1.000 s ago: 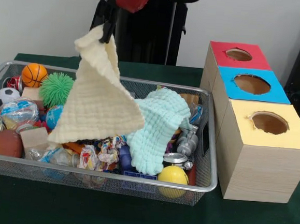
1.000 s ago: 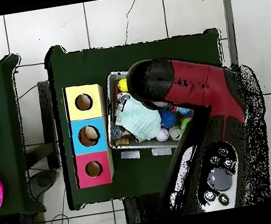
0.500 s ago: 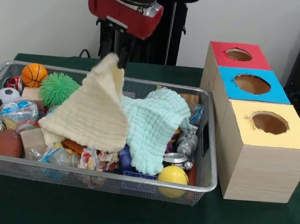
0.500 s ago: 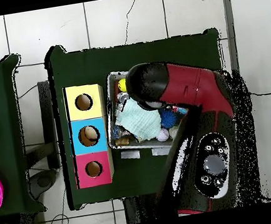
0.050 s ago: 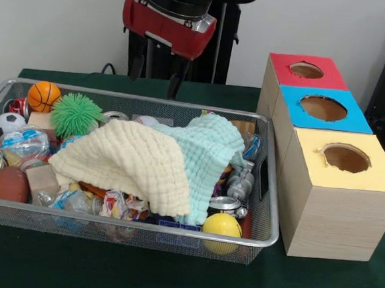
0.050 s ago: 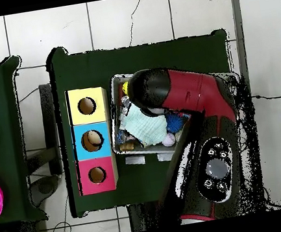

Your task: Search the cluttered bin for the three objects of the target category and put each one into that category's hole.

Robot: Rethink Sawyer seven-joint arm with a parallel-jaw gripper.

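Black 2-fingered tool (image 5: 157, 71) on the red and black arm (image 6: 186, 94), hanging above the far rim of the silver wire-mesh bin (image 5: 172, 234), spread apart and pinching nothing. Just below it, a pale yellow waffle-weave cloth (image 5: 128, 162), draped flat over the middle of the clutter, overlapping the left edge of a mint-green waffle-weave cloth (image 5: 208, 152) heaped to its right. Around the cloths: an orange mini basketball (image 5: 43, 95) and a green spiky rubber ball (image 5: 73, 113) at the far left, a small black-and-white football (image 5: 7, 123) beside them, a brown wooden block (image 5: 43, 175) and crinkled plastic wrappers (image 5: 118, 203) near the front, a yellow ball (image 5: 222, 224) at the front right corner, silver metal cans (image 5: 232, 194) just behind it. To the right of the bin on the dark green desk (image 5: 169, 275), 3 wooden boxes in a row, each with 1 round hole on top: a red-topped box (image 5: 306, 71) farthest, a blue-topped box (image 5: 323, 108) in the middle, a yellow-topped box (image 5: 346, 158) nearest. From overhead, most of the bin hidden under the arm, with only the mint-green cloth and a few small items showing.
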